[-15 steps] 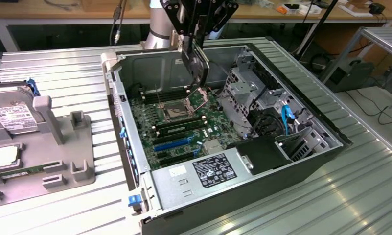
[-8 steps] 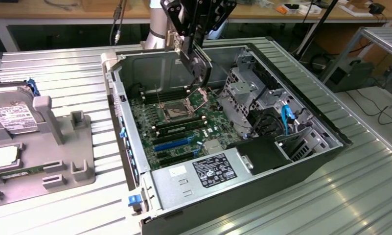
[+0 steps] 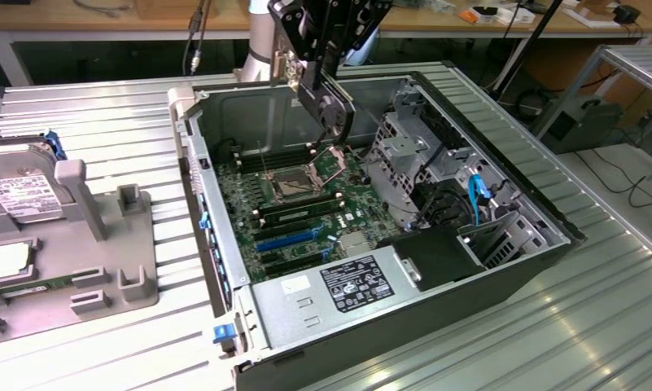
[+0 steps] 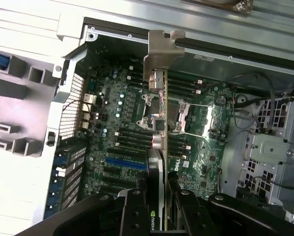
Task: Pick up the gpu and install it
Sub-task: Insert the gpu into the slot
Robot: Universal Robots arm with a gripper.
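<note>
You see the case (image 3: 501,153) lying open in the middle of the table (image 3: 597,326), the gpu (image 3: 332,106) held in the gripper (image 3: 317,75) above the motherboard (image 3: 295,221) inside it, the power supply (image 3: 342,285) at its near end, and the hard drive (image 3: 22,197) on a fixture (image 3: 114,252) toward the table's edge at the exterior view's left.

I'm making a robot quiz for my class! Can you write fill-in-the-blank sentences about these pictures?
1. The gripper grips the card with a silver bracket: the ____.
2. It hangs over the ____ computer case.
3. The hard drive lies ____ the case, on a grey tray.
Missing words: gpu, open, outside.
</note>
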